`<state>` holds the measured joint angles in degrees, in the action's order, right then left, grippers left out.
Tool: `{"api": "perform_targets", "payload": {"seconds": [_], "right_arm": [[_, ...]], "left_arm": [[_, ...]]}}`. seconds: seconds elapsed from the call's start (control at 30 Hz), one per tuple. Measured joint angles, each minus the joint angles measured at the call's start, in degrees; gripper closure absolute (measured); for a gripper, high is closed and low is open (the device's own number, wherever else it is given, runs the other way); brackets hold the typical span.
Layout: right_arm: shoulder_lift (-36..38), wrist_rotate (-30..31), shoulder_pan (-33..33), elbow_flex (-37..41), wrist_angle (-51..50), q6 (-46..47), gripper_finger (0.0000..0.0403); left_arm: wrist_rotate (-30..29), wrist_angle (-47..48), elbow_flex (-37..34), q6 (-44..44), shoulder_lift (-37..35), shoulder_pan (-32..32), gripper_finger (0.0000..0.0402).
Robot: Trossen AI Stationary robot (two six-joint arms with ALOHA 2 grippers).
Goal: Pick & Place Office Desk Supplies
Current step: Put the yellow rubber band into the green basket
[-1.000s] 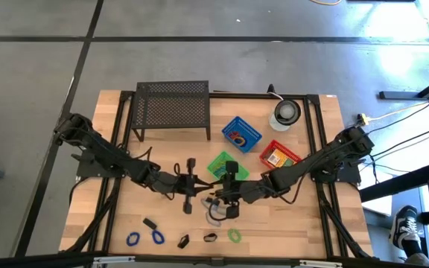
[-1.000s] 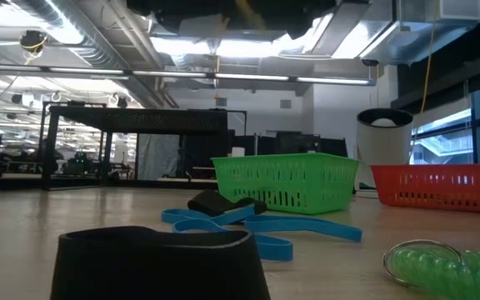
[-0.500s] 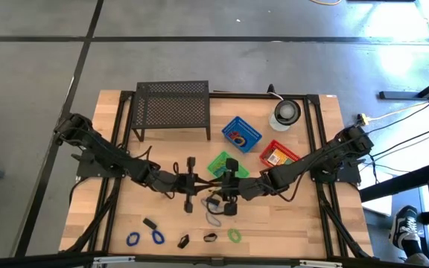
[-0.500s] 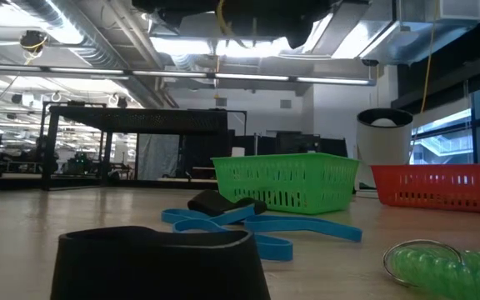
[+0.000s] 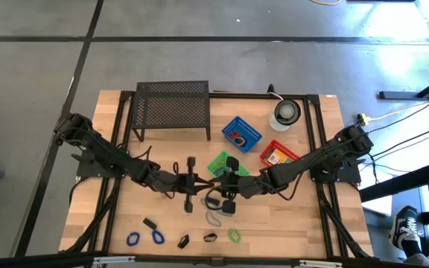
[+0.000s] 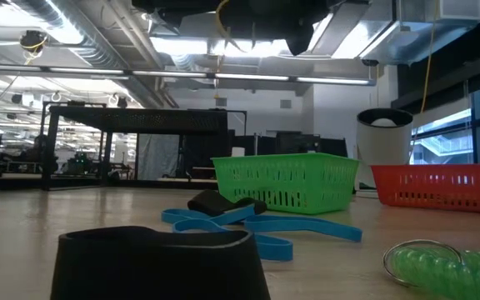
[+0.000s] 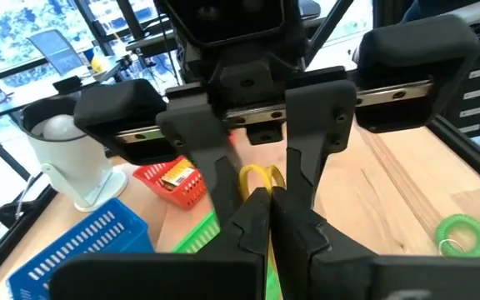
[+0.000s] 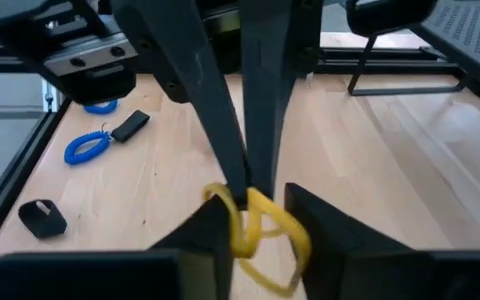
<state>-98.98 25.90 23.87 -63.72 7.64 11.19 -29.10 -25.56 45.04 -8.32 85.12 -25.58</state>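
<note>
One yellow loop (image 8: 257, 225), wrist and low views

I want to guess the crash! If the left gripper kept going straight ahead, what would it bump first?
Probably the right gripper, straight ahead of the shut left gripper. Both seem to pinch the same yellow loop.

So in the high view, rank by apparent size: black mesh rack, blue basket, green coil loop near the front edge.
1. Black mesh rack, clearly largest.
2. Blue basket.
3. Green coil loop, smallest.
</note>
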Motion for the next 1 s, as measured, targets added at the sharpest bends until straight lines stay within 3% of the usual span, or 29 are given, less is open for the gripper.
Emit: {"api": "perform_targets", "payload": {"seconds": [0.2,0.37,0.63,0.8,1.0], "right_arm": [[0.0,-0.2,-0.2,0.0,-0.1,0.4,0.0392],[0.1,0.2,-0.3,0.0,0.1,0.6,0.0391],[0.1,0.6,-0.4,0.0,-2.3,1.7,0.0397],[0.4,8.3,-0.5,0.0,-7.8,3.6,0.0398],[4.2,14.9,-1.9,0.0,-18.9,12.0,0.0397]], "left_arm": [[-0.3,-0.3,0.0,0.0,0.0,0.0,0.0398],[-3.8,-1.5,0.0,1.1,0.0,-0.4,0.0387],[-6.8,1.0,0.0,5.9,0.0,-1.4,0.0305],[-7.8,3.6,0.0,6.1,0.0,-1.4,0.0270],[-10.2,4.1,0.0,6.1,0.0,-1.4,0.0267]]}}
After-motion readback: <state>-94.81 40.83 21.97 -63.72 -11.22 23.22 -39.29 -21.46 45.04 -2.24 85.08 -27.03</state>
